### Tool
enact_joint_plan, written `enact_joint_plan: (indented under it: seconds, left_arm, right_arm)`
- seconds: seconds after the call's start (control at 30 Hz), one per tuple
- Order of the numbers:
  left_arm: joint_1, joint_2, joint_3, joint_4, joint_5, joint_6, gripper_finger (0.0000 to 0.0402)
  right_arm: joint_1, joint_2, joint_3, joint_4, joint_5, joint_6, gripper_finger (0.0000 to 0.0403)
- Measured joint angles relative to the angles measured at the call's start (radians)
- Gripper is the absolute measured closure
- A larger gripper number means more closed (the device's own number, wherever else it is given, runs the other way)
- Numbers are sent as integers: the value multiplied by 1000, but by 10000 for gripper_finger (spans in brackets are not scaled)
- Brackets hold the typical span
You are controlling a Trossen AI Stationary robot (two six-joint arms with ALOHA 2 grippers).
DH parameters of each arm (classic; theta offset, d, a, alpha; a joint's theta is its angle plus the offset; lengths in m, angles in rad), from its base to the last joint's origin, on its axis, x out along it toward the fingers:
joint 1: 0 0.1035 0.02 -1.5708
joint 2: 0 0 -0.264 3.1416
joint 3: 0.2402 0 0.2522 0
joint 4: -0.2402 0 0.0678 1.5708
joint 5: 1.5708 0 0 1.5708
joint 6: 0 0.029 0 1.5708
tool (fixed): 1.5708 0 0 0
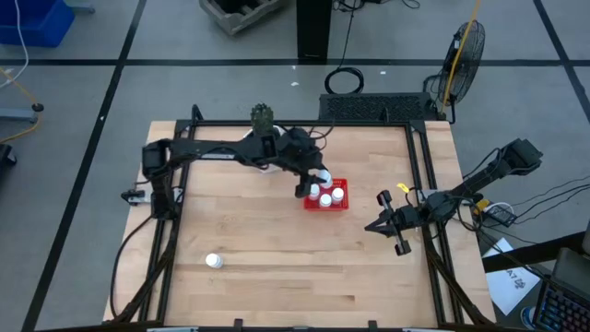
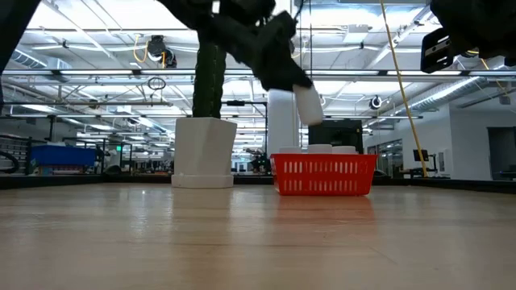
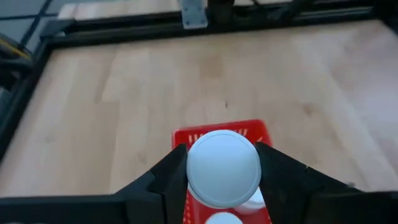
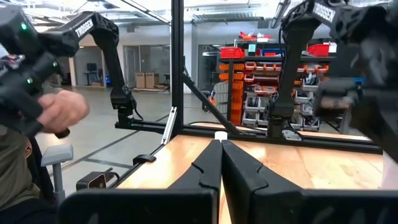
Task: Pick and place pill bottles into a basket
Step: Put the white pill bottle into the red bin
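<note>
Cactus pot crowds the basket's far-left side; other sides open.

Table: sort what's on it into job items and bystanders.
Job: red basket with bottles inside; bottle held in left claw above the basket; loose bottle near the table's front edge.
Bystanders: white pot with cactus; right claw, shut, idle at the right.

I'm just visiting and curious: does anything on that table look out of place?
One pill bottle sits alone near the table's front-left, far from the red basket holding others. The left hand carries another bottle above the basket.
</note>
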Motion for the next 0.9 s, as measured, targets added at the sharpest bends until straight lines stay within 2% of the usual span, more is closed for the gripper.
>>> enact_joint_plan:
  seconds: [0.23, 0.4, 0.57, 0.73, 0.9]
  left_arm:
    - [21, 67, 0, 9, 5, -2, 235]
    - [20, 100, 0, 6, 25, -1, 210]
    - [17, 117, 0, 10, 32, 7, 237]
    - [16, 115, 0, 17, 34, 7, 237]
    - [17, 118, 0, 17, 66, 6, 208]
  right_arm:
    - [0, 0, 0, 1, 0, 0, 398]
    - [0, 0, 0, 0, 0, 0, 398]
    - [0, 0, 0, 0, 0, 0, 398]
    - [0, 0, 0, -1, 0, 0, 398]
    - [0, 0, 0, 0, 0, 0, 399]
